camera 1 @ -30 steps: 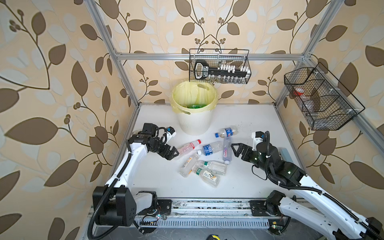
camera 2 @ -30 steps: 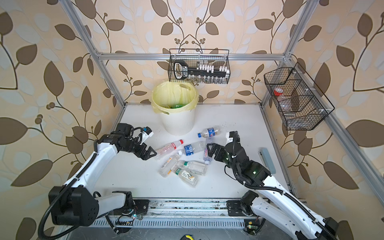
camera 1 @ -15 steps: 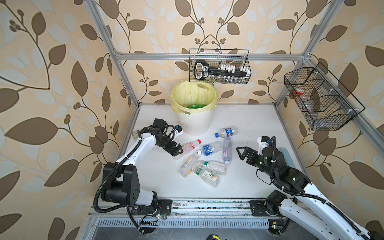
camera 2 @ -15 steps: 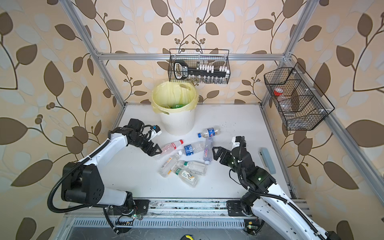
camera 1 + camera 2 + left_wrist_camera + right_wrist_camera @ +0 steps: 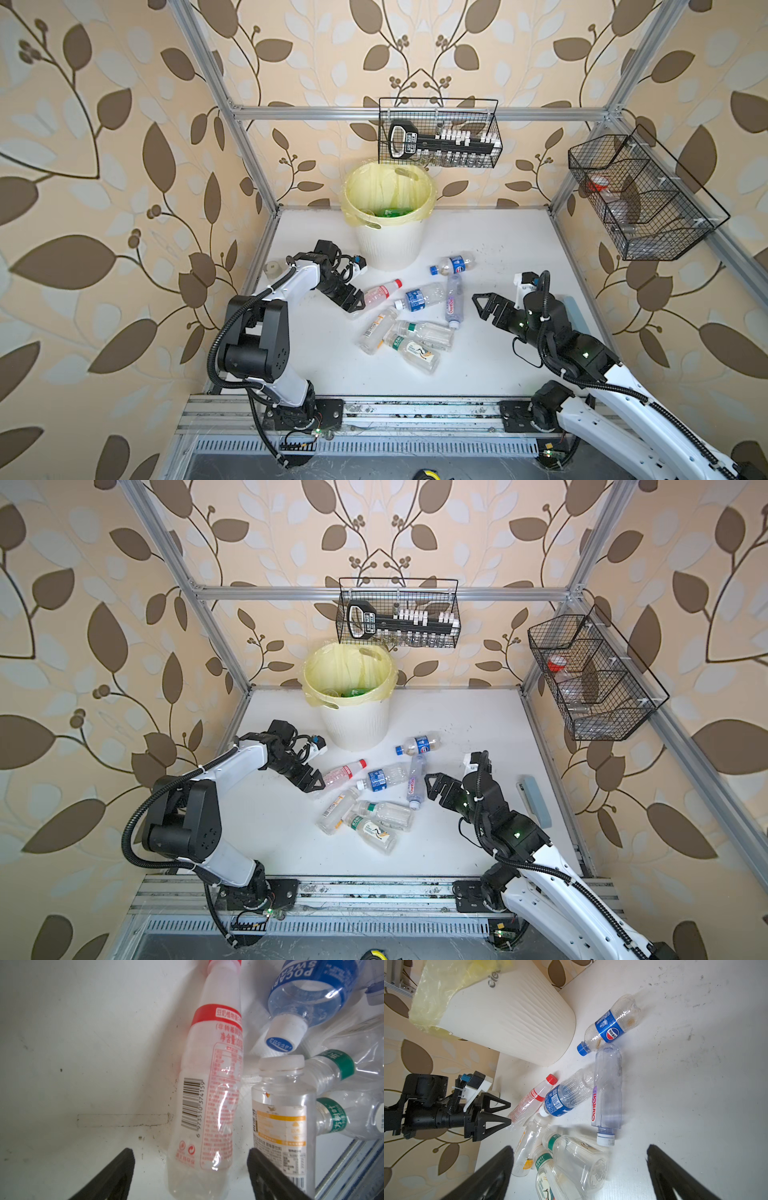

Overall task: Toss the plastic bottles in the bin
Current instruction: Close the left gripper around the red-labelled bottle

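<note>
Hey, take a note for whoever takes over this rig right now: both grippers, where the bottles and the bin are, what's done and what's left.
Left gripper: open, jaws either side of the base of the red-capped bottle, no grip yet.
Right gripper: open and empty, to the right of the pile.
Bin: upright at the back of the table.
Done: a green bottle shows inside the bin; anything beneath it is hidden.
Left: seven bottles lie on the table in front of the bin, the red-capped one included.
</note>
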